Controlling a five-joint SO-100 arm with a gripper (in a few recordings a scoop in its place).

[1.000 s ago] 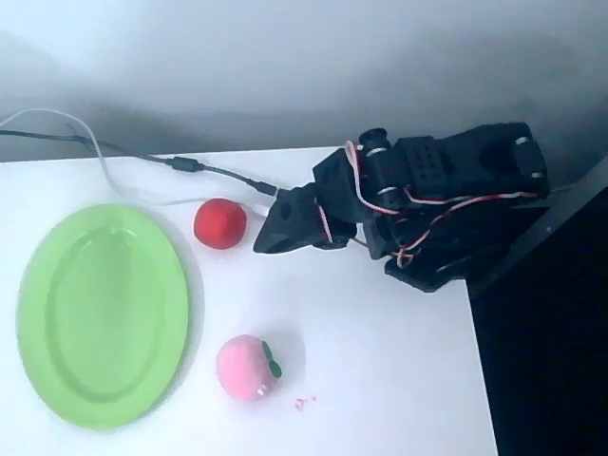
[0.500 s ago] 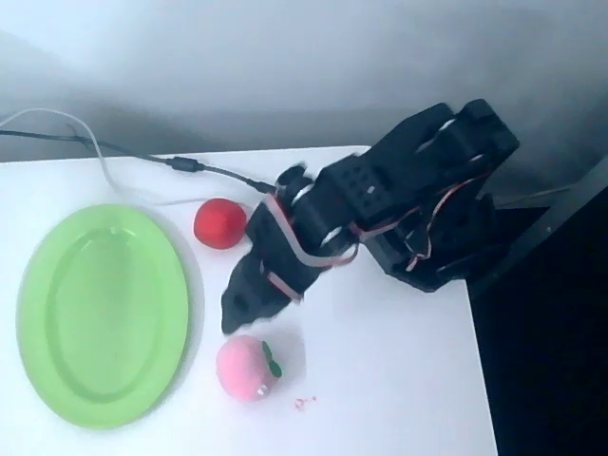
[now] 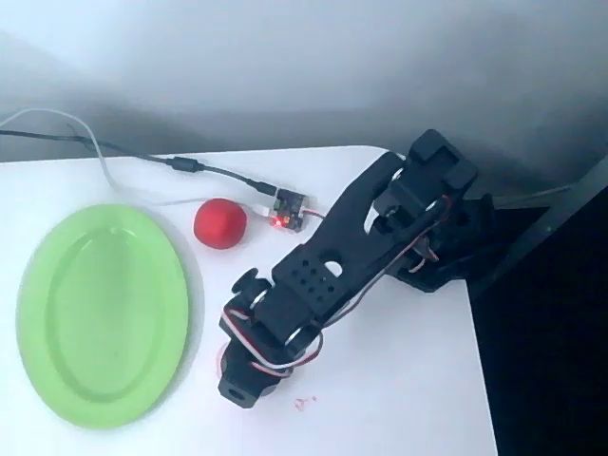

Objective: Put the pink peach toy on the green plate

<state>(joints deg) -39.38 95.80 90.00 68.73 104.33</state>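
Swung down from beside the red ball, the end effector now covers the pink peach toy just right of the green plate, its grip state indiscernible.

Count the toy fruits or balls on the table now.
2: red ball beside the plate's upper right; peach, a pink sliver under the arm. Nothing else seen; arm may hide more.

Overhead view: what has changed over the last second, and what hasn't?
The arm swung from beside the red ball down toward the bottom of the picture and stretched out over the peach, which it now almost wholly covers; only a pink sliver shows. Whether the gripper has gripped it cannot be told. The plate, ball and cables have stayed put.
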